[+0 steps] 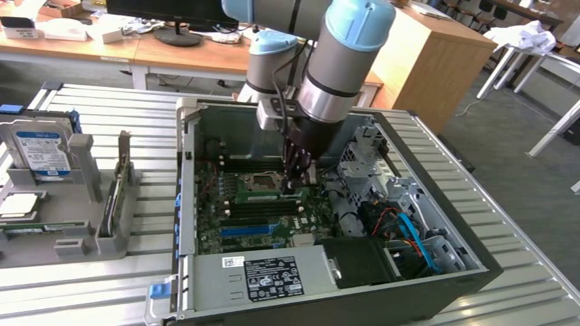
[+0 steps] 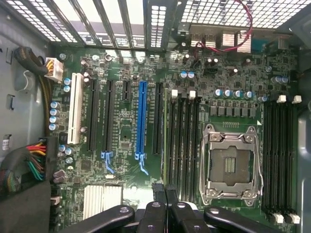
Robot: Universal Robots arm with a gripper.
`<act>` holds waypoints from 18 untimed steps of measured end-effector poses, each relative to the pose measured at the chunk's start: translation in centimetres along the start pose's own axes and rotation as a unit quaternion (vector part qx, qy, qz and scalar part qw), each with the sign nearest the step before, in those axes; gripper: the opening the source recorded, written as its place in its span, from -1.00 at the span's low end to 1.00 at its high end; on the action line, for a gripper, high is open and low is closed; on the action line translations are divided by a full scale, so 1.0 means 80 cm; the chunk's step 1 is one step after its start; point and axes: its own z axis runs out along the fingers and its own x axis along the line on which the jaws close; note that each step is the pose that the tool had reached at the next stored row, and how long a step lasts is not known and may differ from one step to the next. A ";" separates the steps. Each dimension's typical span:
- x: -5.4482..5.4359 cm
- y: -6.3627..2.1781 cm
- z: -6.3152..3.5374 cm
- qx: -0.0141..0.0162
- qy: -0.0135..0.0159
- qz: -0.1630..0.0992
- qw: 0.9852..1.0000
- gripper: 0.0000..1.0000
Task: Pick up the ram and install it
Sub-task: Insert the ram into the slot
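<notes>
**Ram above the slots, gripper closed over its end**

Obs.: arm reaches down into the open computer case (image 1: 186, 176), which lies on a slatted metal table (image 1: 91, 288). Gripper (image 1: 297, 182) (image 2: 164, 194) sits low over the motherboard with its two dark fingers (image 2: 156, 194) drawn together and no gap between them.

The ram (image 2: 166, 136) (image 1: 265, 194) hangs on edge from the fingers, above the memory slots. It is over the bank beside the CPU socket (image 2: 232, 162), on the side facing the blue slot (image 2: 142, 119). One end of the ram runs right up to the fingertips.

Surroundings: a second bank of memory slots (image 2: 279, 155) flanks the socket's far side. A white slot (image 2: 76, 109), a finned heatsink (image 2: 101, 199) and a cable bundle (image 2: 29, 162) lie beyond the blue slot. The power supply (image 1: 263, 275) fills the near end of the case. On the exterior view's left, a grey fixture tray (image 1: 81, 227) holds a blue-labelled hard drive (image 1: 41, 153), well apart from the case.

Unclear: the arm hides the fingertip contact in the exterior view. The slot latches are too small to read.
</notes>
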 end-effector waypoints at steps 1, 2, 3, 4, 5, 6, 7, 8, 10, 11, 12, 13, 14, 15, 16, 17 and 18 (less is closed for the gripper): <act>-0.001 0.000 0.001 0.000 0.000 0.000 1.000 -0.76; -0.002 0.000 0.001 0.000 0.000 0.000 1.000 -0.76; -0.004 0.000 0.002 0.000 0.000 0.000 1.000 -0.76; -0.005 0.000 0.002 0.000 0.000 0.000 1.000 -0.76; -0.007 0.000 0.003 0.000 0.000 0.000 1.000 -0.76; -0.009 0.000 0.004 0.000 0.000 0.000 1.000 -0.76; -0.011 -0.001 0.004 0.000 0.000 0.000 1.000 -0.76; -0.013 -0.001 0.005 0.000 0.000 0.000 1.000 -0.76; -0.016 -0.001 0.006 0.000 0.000 0.000 1.000 -0.76; -0.018 -0.001 0.006 0.000 0.000 0.000 1.000 -0.76; -0.018 -0.001 0.006 0.000 0.000 0.000 1.000 -0.76; -0.018 -0.001 0.006 0.000 0.000 0.000 1.000 -0.76; -0.018 -0.001 0.006 0.000 0.000 0.000 1.000 -0.76; -0.018 -0.001 0.006 0.000 0.000 0.000 1.000 -0.76; -0.018 -0.001 0.007 0.000 0.000 0.000 1.000 -0.76; -0.018 -0.001 0.008 0.000 0.000 0.000 1.000 -0.76; -0.018 -0.001 0.009 0.000 0.000 0.000 1.000 -0.76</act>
